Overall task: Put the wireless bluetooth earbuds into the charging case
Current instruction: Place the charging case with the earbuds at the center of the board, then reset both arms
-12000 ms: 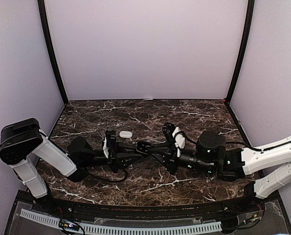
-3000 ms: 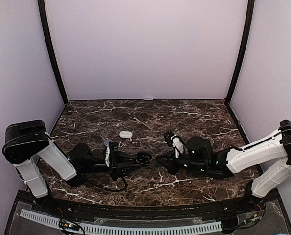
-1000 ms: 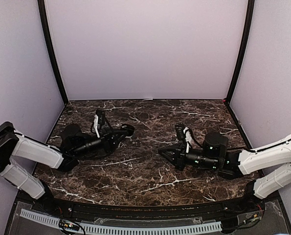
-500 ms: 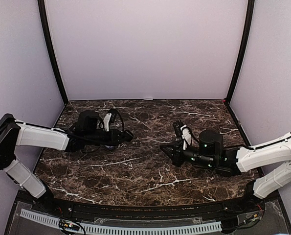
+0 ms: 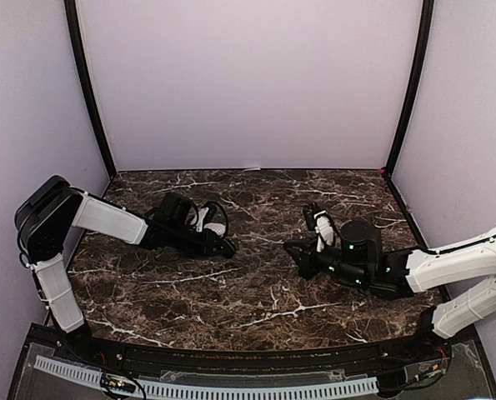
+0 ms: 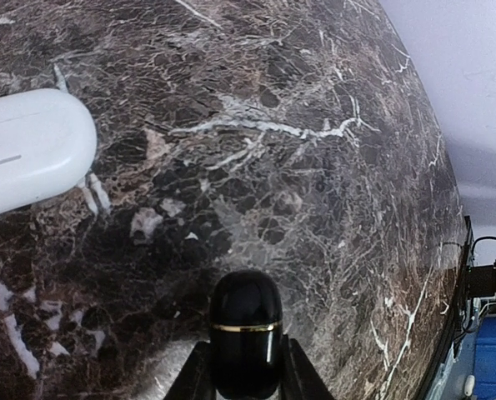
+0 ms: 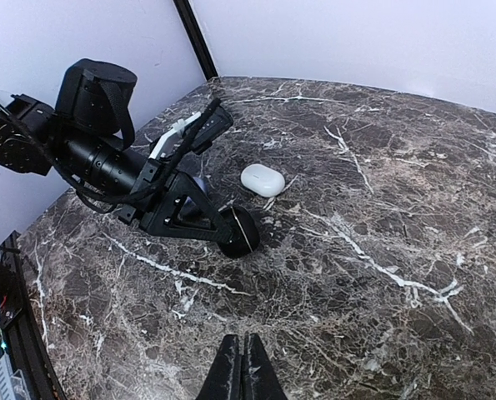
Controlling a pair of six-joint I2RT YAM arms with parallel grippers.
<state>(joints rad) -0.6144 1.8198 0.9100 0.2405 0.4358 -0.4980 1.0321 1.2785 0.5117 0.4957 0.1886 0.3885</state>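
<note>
Top view: the left gripper [image 5: 222,245] lies low over the marble table [image 5: 256,296] at about nine o'clock from centre. The right gripper [image 5: 295,252] faces it from three o'clock, the two well apart. From up here the left tip is just a dark blob, so what it carries is hard to read.

Left wrist view, and here is the answer: a black case [image 6: 246,317] at six o'clock, jaws clamped on its lower end from both sides. Its rounded top pokes forward, and the gold seam around it is shut. A white case [image 6: 29,152] lies flat on the marble at ten o'clock, apart from the black one.

Right wrist view: the right jaws sit pressed together at six o'clock, nothing between them. The left gripper and its black pebble are at eleven, the white case just past it at twelve.

No earbuds show anywhere, possibly already inside a case, though I can't tell.

The risks, as I read them: the pebble is glossy and pinched only at one end, so it could twist or squirt out under any sideways push. The lid is closed, and prying it with those thin right tips may lever the case loose. A low left-arm swing could also knock the white case away.
</note>
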